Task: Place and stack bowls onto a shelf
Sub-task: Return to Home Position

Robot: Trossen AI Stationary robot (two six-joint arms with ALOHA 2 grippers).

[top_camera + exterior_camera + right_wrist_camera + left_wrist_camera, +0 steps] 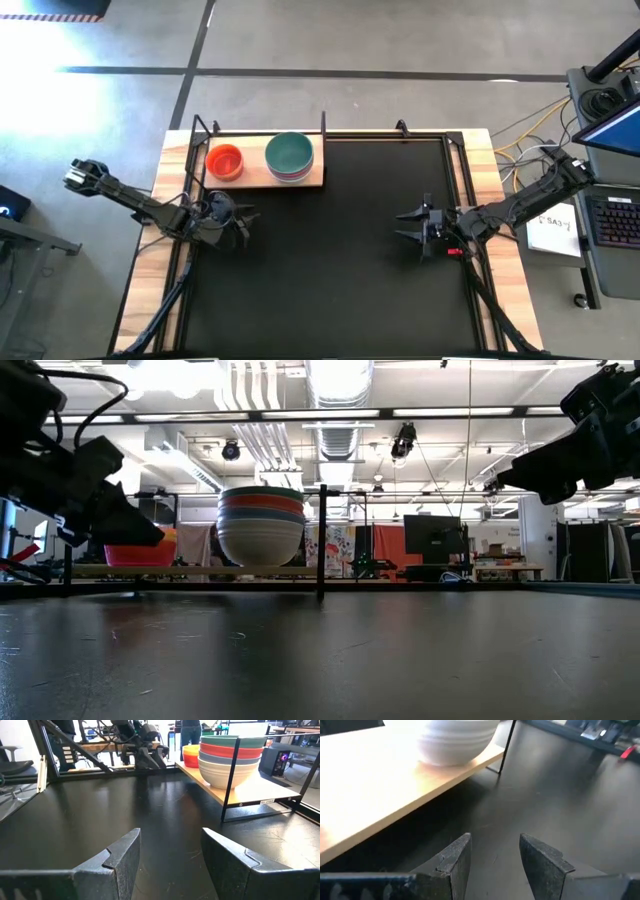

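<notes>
The light-wood shelf (262,178) stands on thin black legs at the table's far left. On it rests a stack of larger bowls (290,157), teal on top, then red, pale blue and white at the bottom (231,757). Left of it rests a stack of small bowls (224,161), yellow-orange on top, red beneath (190,755). My left gripper (243,222) is open and empty above the mat just near of the shelf (492,857). My right gripper (412,228) is open and empty above the mat at the right (170,857).
The black mat (330,280) covers the table inside a wooden border (480,160). A thin black post (323,125) stands at the shelf's far right corner. A laptop and cables (610,200) lie beyond the table's right edge.
</notes>
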